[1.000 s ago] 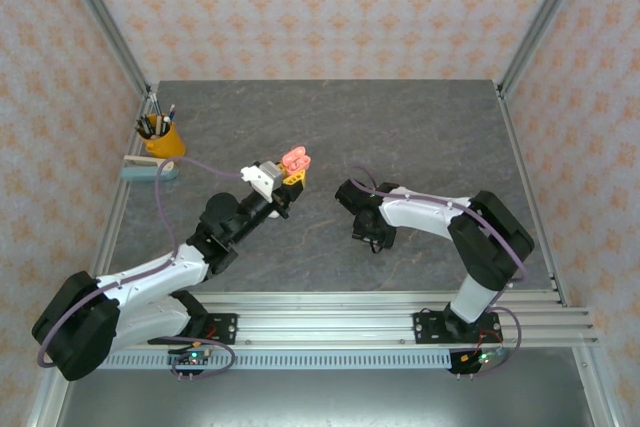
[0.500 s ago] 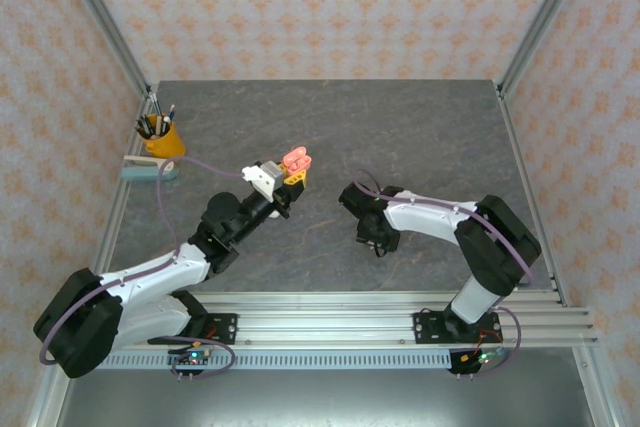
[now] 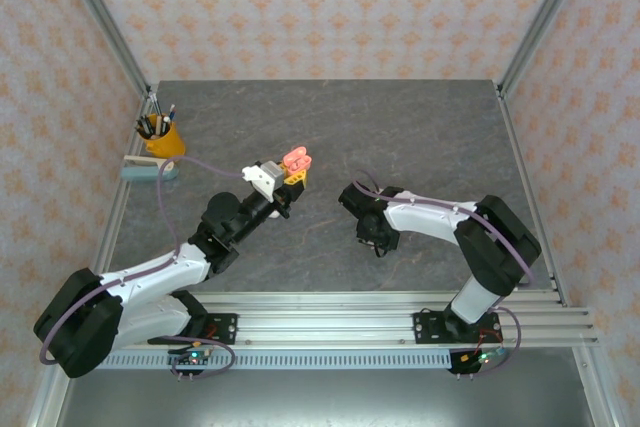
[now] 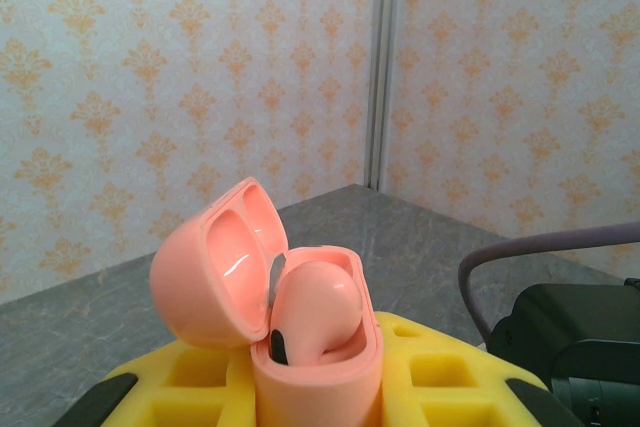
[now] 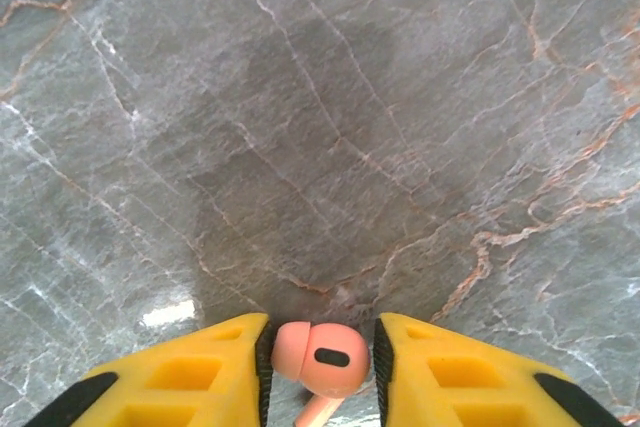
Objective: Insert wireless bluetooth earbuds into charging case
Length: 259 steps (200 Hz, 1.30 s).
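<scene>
bright even light; soft shadow, small glare on table (image 5: 400, 67).

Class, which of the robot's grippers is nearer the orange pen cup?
Left. The left gripper, holding the coral case, sits to the right of the pen cup; the right gripper, pinching a coral earbud, lies farther right.
</scene>
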Each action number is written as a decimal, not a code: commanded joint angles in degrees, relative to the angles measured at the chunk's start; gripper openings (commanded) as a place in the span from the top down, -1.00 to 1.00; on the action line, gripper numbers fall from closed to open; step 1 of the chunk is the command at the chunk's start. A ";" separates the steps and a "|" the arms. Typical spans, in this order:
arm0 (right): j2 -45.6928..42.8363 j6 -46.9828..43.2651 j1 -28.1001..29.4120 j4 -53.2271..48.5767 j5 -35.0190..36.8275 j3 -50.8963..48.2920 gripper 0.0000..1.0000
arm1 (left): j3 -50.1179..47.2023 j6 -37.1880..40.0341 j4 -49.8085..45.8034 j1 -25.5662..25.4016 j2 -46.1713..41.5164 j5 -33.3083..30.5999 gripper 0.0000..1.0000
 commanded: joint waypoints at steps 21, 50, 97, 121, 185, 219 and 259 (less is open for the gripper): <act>-1.41 -2.24 -0.43 -0.18 1.21 -1.74 0.46 | 0.77 -0.59 2.91 0.54 0.33 0.10 1.00; -3.04 -3.44 -0.53 0.46 1.39 -2.39 0.49 | 1.04 -0.59 2.67 0.54 0.38 0.19 1.00; -8.06 -6.47 -0.61 3.23 2.23 -3.81 0.51 | 1.38 -0.67 1.97 0.54 0.21 0.30 1.00; -12.62 -8.77 -0.61 4.28 4.22 -4.08 0.51 | 1.39 -0.68 1.43 0.54 -0.11 0.57 1.00; -25.46 -21.37 -0.61 7.57 11.62 1.80 0.50 | 1.98 -0.76 -0.25 0.54 -0.84 2.52 1.00; -29.02 -30.16 -0.79 9.83 12.11 9.23 0.49 | 2.68 -0.94 -0.60 0.52 -0.33 3.96 1.00; -28.19 -39.19 -0.88 13.56 8.21 17.45 0.49 | 4.35 -1.51 -0.19 0.46 1.80 5.82 1.00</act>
